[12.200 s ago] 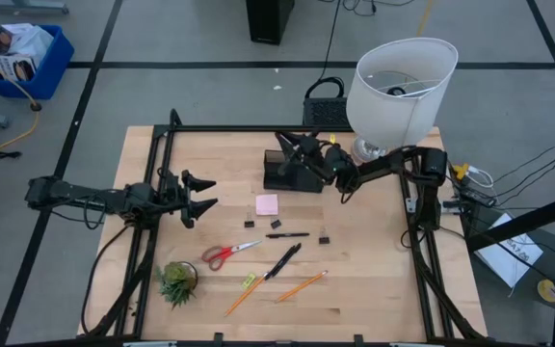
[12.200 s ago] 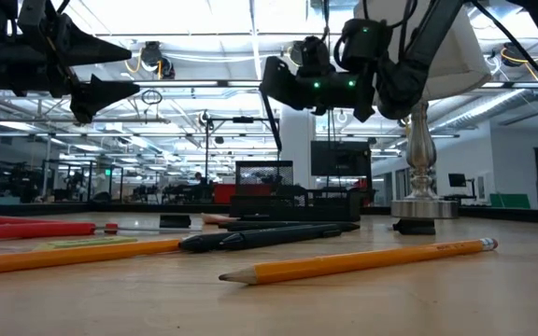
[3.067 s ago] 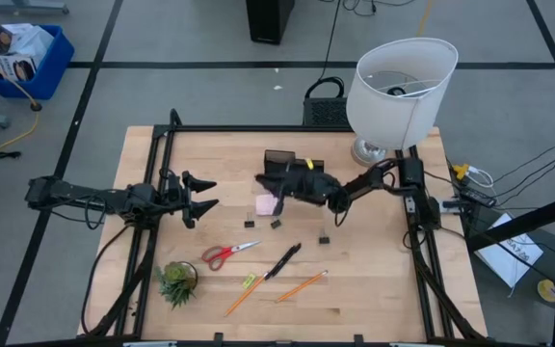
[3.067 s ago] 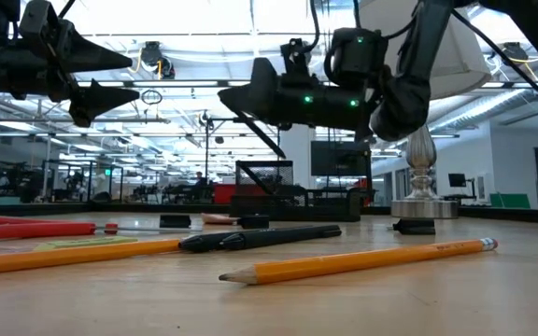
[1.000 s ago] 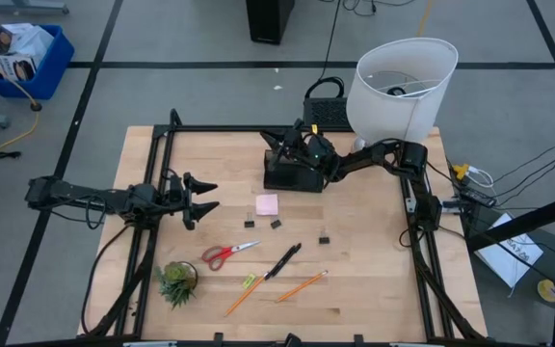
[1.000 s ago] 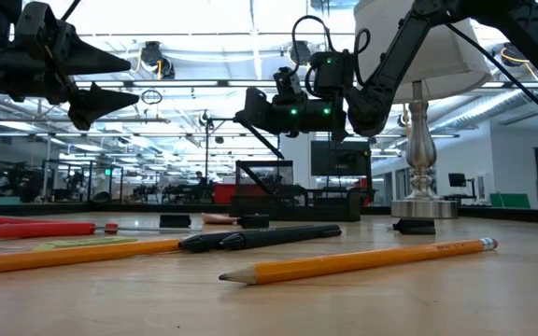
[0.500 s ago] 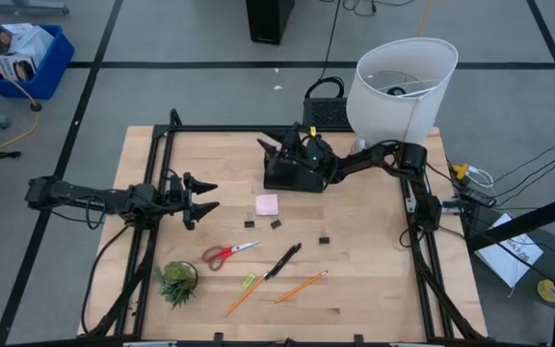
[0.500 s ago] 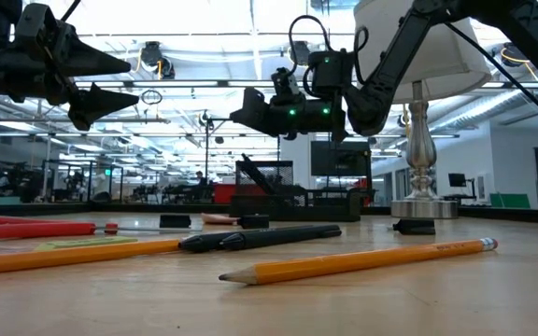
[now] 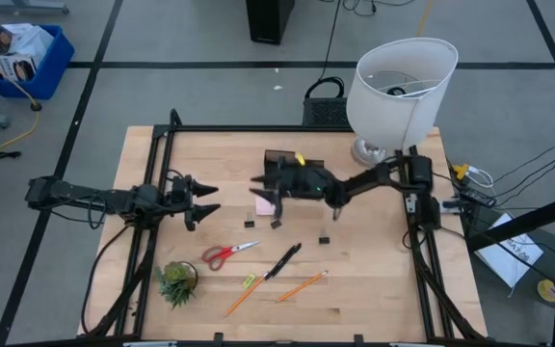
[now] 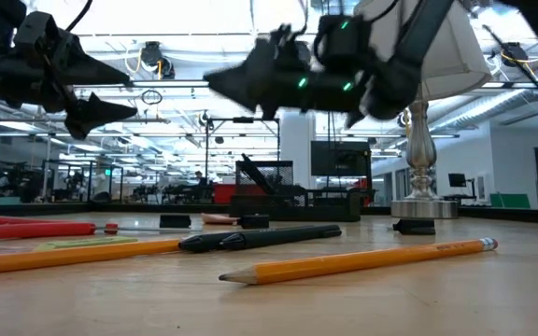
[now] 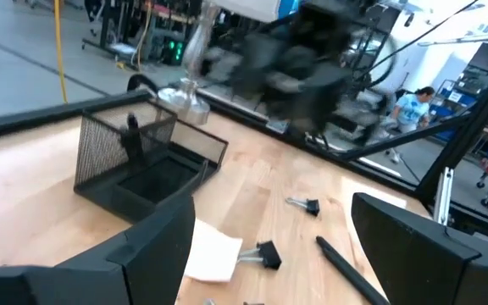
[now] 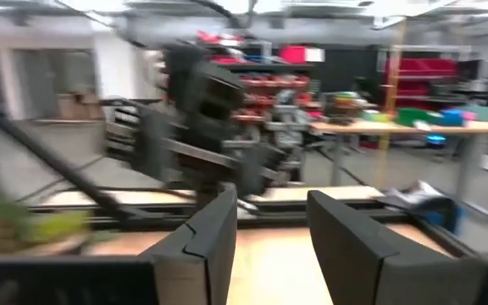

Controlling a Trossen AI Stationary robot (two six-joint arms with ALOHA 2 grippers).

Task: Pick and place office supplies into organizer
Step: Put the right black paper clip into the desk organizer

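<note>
One dark item is seen standing in the organizer [image 9: 279, 162] at the table's far middle. Left out nearer are scissors [image 9: 227, 253], pen [image 9: 283, 260], pencils [image 9: 302, 285], pad [image 11: 213, 257] and clips [image 9: 323, 238]. The right gripper [image 9: 261, 190] is held partly open and the left gripper [image 9: 203, 198] open, both empty.

— Where is your right arm?

— It reaches from the right side toward the middle of the surface, held off it. My right gripper [image 9: 263, 193] has its fingers partly open with nothing between them.

— And your left?

— My left arm lies stretched in from the left edge, low and nearly level. My left gripper [image 9: 205, 197] points toward the centre, its fingers [image 11: 409, 233] parted and bare, hovering above the surface.
</note>
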